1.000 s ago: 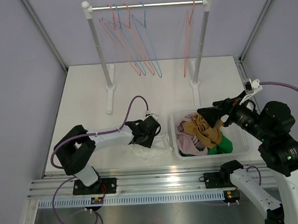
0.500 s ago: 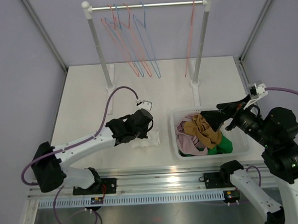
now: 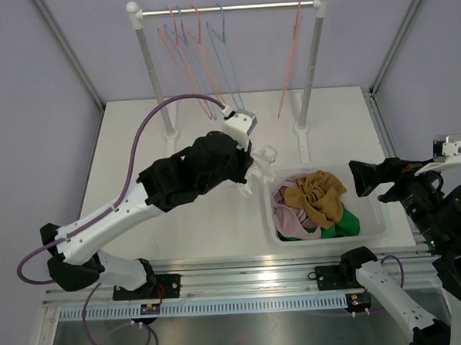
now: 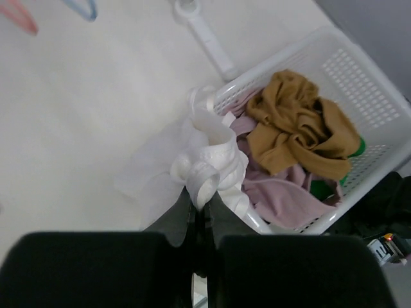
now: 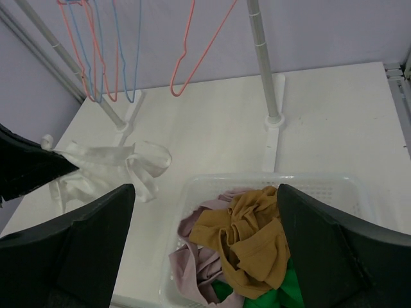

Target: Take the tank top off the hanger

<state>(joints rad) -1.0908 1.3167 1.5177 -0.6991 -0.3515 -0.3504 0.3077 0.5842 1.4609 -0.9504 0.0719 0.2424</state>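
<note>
The white tank top [image 4: 209, 160] hangs bunched from my left gripper [image 4: 204, 202], whose jaws are shut on a fold of it. From above, the left gripper [image 3: 250, 170] holds the tank top [image 3: 264, 154] over the table beside the basket's back-left corner. Its straps [image 5: 138, 163] dangle loose in the right wrist view. Several wire hangers [image 3: 201, 58] hang bare on the rail, and the tank top touches none of them. My right gripper [image 3: 362, 177] is raised right of the basket, open and empty, with its fingers spread wide around the right wrist view [image 5: 205, 192].
A white plastic basket [image 3: 373, 231] at the front right holds a mustard garment [image 3: 317, 195], a pink one [image 3: 291, 216] and a green one [image 3: 343, 226]. The clothes rack [image 3: 230, 9] stands at the back, its right post [image 3: 309, 76] and foot just behind the basket.
My left gripper shut on the tank top low near the table's front, then lifted it up, back and right toward the basket. My right arm drew back to the right.
</note>
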